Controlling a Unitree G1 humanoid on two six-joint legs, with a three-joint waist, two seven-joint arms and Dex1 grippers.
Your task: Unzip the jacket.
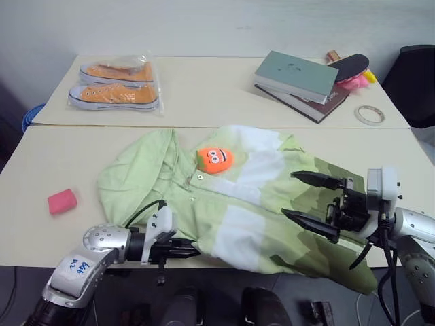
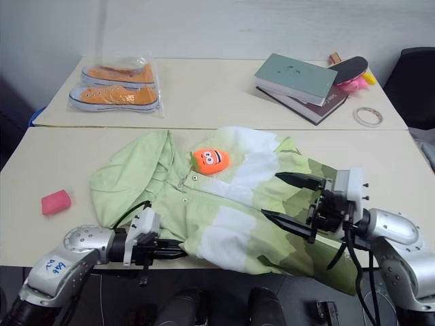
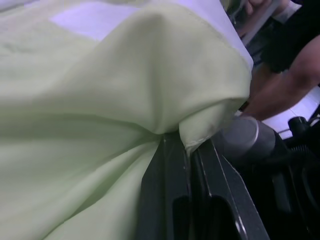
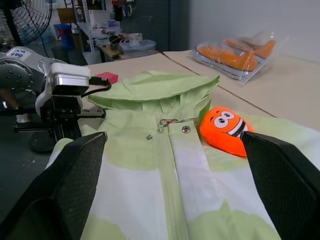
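Observation:
The jacket (image 1: 238, 197) lies spread on the near table, hood toward the left, in light green, white and olive blocks. Its zipper (image 4: 167, 165) runs down the front, and the pull (image 4: 167, 121) sits near the collar between two snaps. My left gripper (image 1: 183, 250) is at the table's front edge, shut on a fold of the jacket's light green edge (image 3: 200, 130). My right gripper (image 1: 312, 202) hovers open above the jacket's olive right part, fingers pointing left. An orange toy with a face (image 1: 215, 159) rests on the jacket near the collar.
A pink block (image 1: 62, 201) lies left of the jacket. On the far table are bagged orange shoes (image 1: 115, 85), stacked books (image 1: 299, 81), a tape roll (image 1: 369, 114) and a paddle (image 1: 350, 66). A black chair (image 1: 414, 81) stands at the right.

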